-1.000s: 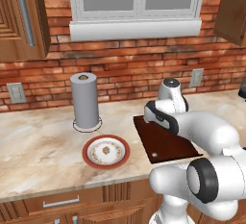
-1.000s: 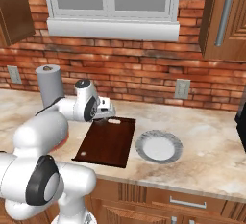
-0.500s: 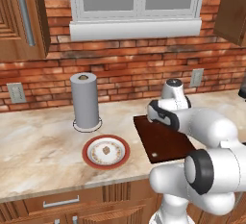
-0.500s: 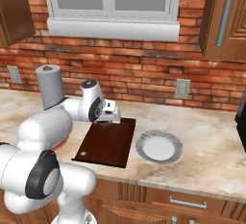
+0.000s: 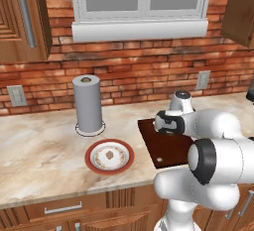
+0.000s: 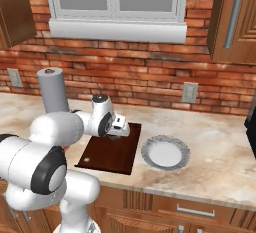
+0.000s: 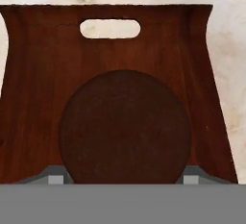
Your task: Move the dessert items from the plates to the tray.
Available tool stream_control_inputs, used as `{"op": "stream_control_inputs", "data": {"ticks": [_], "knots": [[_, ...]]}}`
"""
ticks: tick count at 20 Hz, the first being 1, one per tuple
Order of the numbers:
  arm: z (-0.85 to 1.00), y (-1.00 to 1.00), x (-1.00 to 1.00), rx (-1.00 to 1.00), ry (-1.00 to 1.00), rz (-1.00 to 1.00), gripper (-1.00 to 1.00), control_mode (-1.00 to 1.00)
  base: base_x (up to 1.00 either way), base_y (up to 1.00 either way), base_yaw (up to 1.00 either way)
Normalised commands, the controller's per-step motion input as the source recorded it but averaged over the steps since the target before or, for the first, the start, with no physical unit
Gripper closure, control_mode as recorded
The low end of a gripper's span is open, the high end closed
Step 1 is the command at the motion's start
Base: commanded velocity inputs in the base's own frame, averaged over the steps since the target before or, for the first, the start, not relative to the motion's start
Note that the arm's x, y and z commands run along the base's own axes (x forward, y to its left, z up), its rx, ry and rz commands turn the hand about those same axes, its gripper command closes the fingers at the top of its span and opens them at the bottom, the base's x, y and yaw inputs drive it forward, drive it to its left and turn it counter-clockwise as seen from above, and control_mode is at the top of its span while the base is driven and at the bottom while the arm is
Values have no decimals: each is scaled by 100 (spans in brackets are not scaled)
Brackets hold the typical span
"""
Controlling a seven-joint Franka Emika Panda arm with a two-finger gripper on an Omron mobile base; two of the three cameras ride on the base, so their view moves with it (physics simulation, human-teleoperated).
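we see pincer (image 7: 124, 180) clamped on brown cupcake (image 7: 125, 127) | over tray (image 7: 38, 74) | tan piece (image 5: 109, 153) on red plate (image 5: 91, 161)

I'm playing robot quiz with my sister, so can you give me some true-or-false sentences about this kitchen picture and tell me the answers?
1. The dark brown round dessert piece sits between the claw's fingers, over the dark reddish-brown wooden tray. True.
2. The small pale tan dessert piece lies on the red-rimmed round plate. True.
3. The plain pale grey-white round plate has a dessert on it. False: it is bare.
4. The tall grey cylinder lies tipped over on the tray. False: it stands upright on the marble counter, behind the red-rimmed plate.
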Motion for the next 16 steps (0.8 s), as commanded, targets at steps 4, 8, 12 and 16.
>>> {"op": "stream_control_inputs", "data": {"ticks": [4, 8, 12, 16], "knots": [[-32, 0, 4, 2, 0, 0, 100, -100, 0, 0, 0], [-21, 0, 0, 1, 1, 0, 100, -100, 0, 0, 0], [-15, 1, 0, 0, 9, 0, 100, -100, 0, 0, 0], [-11, 3, 0, 0, 8, 0, -100, -100, 0, 0, 0]]}}
